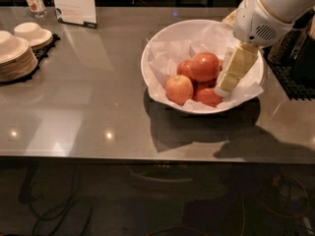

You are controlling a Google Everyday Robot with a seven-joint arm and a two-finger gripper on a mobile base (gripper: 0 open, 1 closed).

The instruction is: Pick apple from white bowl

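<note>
Camera view: the gripper (223,86) hangs tilted over the right side of the white bowl (144,65), with its tip down just beside the apple (205,66). Honestly can't tell from this angle whether it's open or clamped. The apple sits on top of the pile on the crinkled paper (167,53). A paler apple (179,89) sits at front left. The stacked plates (15,58) are way off on the table's (98,102) left.
</note>
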